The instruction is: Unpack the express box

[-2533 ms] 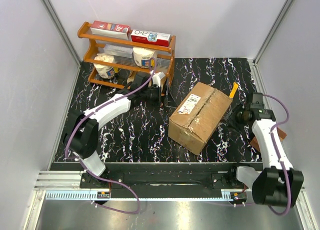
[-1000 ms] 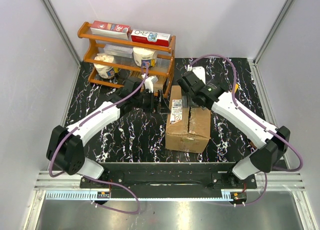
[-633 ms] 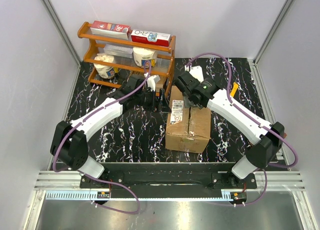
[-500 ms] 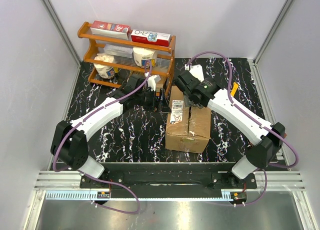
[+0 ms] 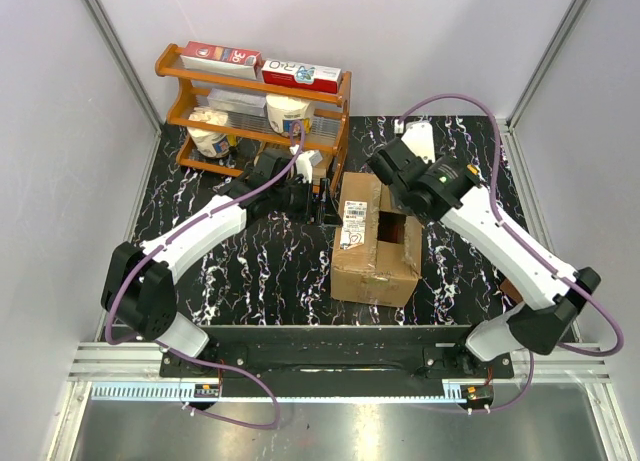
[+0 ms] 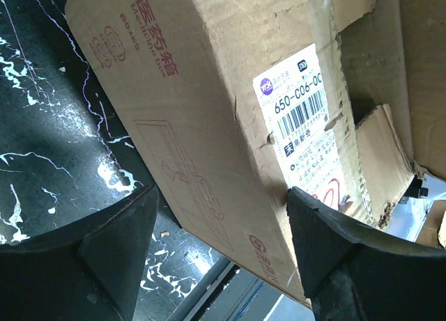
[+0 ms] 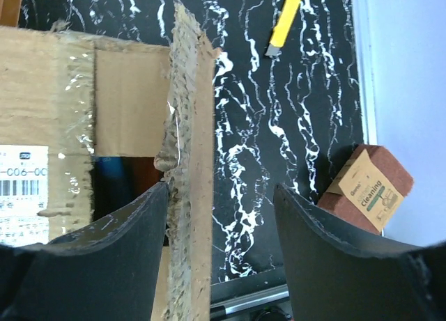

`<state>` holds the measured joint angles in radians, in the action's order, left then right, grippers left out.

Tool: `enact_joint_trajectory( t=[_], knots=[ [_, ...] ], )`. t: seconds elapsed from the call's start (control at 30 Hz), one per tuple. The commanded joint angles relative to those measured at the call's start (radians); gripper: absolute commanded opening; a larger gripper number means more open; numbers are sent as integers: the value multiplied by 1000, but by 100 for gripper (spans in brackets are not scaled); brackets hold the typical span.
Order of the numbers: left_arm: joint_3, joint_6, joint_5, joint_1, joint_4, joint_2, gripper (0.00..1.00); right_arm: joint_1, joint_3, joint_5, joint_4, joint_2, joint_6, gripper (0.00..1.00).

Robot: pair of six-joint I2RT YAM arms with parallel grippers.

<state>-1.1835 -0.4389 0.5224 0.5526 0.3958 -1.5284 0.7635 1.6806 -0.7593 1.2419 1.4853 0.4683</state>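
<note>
One express box [image 5: 375, 263] flap [image 7: 194, 126] now lifted open

lab test cell | white panel walls [image 5: 60, 131] | aluminium frame [image 5: 115, 51]

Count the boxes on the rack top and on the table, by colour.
Brown corrugated express box: 1
Red-and-white flat boxes: 2
Small red-brown box: 1
Total: 4
</note>
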Motion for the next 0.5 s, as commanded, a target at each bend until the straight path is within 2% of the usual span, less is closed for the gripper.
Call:
enact_joint_trajectory(
  t=[0.0, 0.23, 0.37, 0.47],
  knots=[
    [-1, 63, -134, 0, 87, -16, 77, -15, 11, -80, 125, -92, 33, 66],
    [-13, 54, -134, 1, 87, -27, 77, -43, -90, -64, 157, -151, 69, 65],
    [-11, 46, -144, 1, 89, -26, 77, -47, -153, -72, 207, -186, 125, 58],
    [-10, 43, -145, 1, 87, -29, 77, -50, -225, -66, 209, -218, 147, 57]
  ],
)
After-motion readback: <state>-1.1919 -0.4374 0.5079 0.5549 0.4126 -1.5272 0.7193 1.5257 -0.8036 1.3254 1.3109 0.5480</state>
